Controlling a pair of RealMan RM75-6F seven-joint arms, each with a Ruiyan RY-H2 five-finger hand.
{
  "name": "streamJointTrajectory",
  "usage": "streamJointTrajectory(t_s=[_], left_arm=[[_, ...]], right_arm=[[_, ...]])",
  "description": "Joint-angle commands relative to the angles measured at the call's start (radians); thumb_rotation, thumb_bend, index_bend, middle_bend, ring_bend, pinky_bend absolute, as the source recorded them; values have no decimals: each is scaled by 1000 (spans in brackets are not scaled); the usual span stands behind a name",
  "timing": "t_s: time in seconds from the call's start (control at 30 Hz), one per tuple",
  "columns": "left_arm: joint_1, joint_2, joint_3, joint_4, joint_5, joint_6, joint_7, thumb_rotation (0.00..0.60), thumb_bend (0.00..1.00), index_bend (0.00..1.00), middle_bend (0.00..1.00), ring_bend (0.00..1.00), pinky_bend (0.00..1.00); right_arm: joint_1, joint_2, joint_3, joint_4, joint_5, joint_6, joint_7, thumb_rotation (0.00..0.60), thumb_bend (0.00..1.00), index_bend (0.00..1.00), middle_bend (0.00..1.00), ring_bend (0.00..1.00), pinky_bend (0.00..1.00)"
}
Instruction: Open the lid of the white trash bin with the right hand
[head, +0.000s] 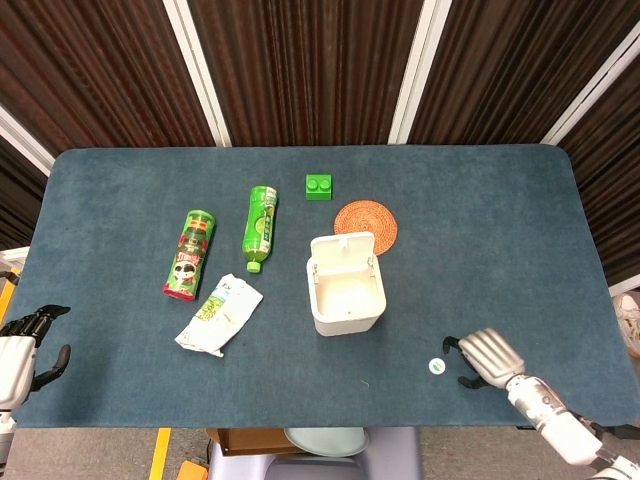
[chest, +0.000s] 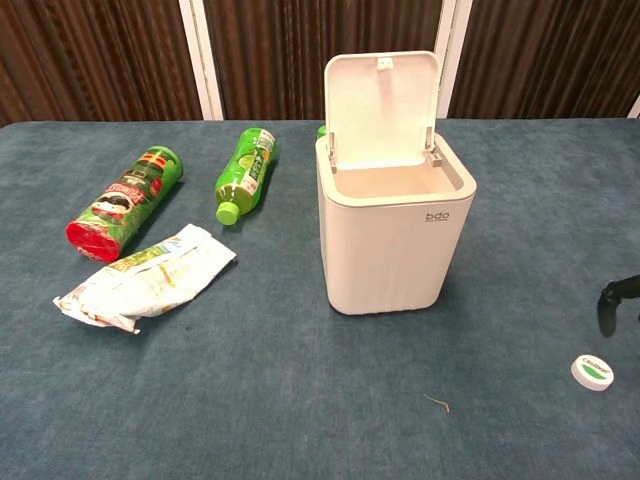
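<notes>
Head view shows the white trash bin (head: 346, 292) mid-tabletop, lid (head: 342, 246) raised upright, its inside looking bare. Right hand (head: 487, 357) hovers near the front edge beside a small white cap (head: 436, 366), fingers loosely curled, holding nothing; left hand (head: 20, 352) likewise

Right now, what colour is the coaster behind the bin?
Orange-brown, woven in a spiral; the coaster shows best in the head view, behind the bin.
</notes>
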Motion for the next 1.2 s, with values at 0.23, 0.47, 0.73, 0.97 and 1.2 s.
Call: streamJointTrajectory(t_s=[0.23, 0.47, 0.73, 0.97, 1.2], left_arm=[[4, 3, -2, 2, 0, 7, -12, 600, 444, 244, 245, 309, 347], [5, 5, -2, 2, 1, 9, -17, 600, 444, 244, 250, 321, 347], [7, 7, -5, 3, -2, 12, -27, 600, 444, 247, 251, 321, 347], [5, 6, -4, 3, 0, 9, -24, 600, 444, 252, 251, 321, 347], [6, 6, -5, 3, -2, 9, -26, 600, 444, 253, 253, 320, 347]], right_arm=[[25, -44, 4, 23, 20, -42, -14, 600, 299, 537, 906, 937, 870], [39, -69, 8, 35, 32, -59, -27, 600, 299, 560, 908, 942, 871], [43, -72, 4, 31, 47, -68, -47, 600, 308, 568, 910, 942, 872], [44, -82, 6, 37, 64, -70, -56, 600, 336, 602, 919, 948, 882], [41, -83, 5, 43, 70, -63, -57, 600, 379, 622, 922, 952, 889]])
